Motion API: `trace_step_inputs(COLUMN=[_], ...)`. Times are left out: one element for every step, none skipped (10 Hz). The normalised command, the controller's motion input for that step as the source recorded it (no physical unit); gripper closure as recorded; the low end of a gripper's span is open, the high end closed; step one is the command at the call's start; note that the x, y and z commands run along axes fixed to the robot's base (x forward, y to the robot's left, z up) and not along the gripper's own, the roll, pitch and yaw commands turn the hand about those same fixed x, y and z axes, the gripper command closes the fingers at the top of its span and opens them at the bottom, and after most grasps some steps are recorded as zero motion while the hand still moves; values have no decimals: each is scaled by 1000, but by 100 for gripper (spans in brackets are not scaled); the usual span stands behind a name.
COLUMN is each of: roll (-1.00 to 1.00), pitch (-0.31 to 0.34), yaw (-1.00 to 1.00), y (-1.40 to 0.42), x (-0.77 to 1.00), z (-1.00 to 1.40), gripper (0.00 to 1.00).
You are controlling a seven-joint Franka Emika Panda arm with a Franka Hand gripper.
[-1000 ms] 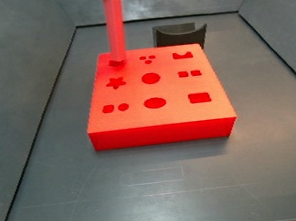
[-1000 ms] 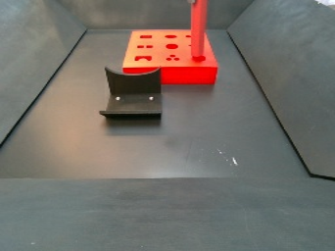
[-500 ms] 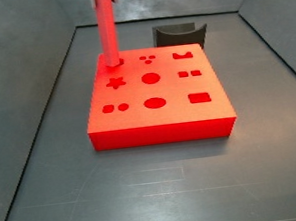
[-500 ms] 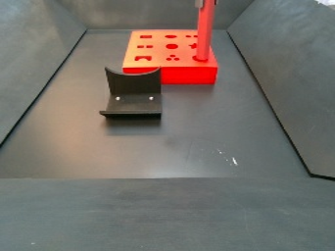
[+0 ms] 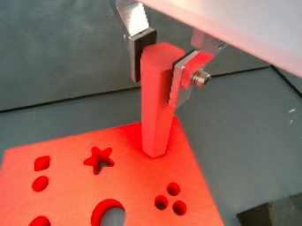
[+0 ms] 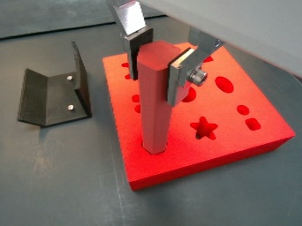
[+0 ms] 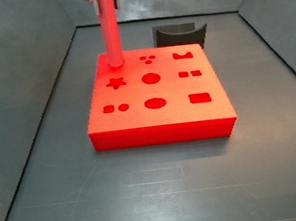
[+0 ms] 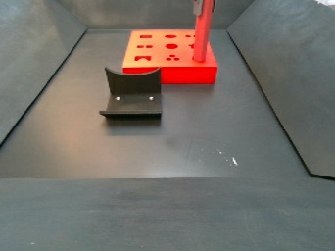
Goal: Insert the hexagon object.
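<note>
While the claw (image 5: 163, 64) pinched the hexagon object (image 5: 158, 106) near its upper end, the rod stood upright with its lower end at a corner of the red block (image 6: 242, 141), apparently seated in a hole there; depth of entry could not be read from either wrist view. Silver fingers (image 6: 184, 74) pressed flat on opposite faces of the prism. In a side view the rod (image 7: 108, 31) rose from the block's (image 7: 165, 121) far left corner, beside the star hole (image 7: 113, 83). The fixture (image 8: 129, 94) stood well apart on the worktop (image 8: 183, 137). Judgement: to finish well, keep the rod vertical, press straight down without twisting so the flats stay matched to the hole, and release only once it stops sinking.
</note>
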Motion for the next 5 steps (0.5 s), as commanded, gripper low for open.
trace_step_inputs(roll=[77, 103, 129, 116, 156], pitch=[-154, -213, -187, -219, -220], yaw=[-60, -91, -117, -86, -20], y=[0, 0, 0, 0, 0], x=[0, 0, 0, 0, 0], z=[-706, -749, -777, -737, -683], gripper=[100, 100, 100, 100, 100])
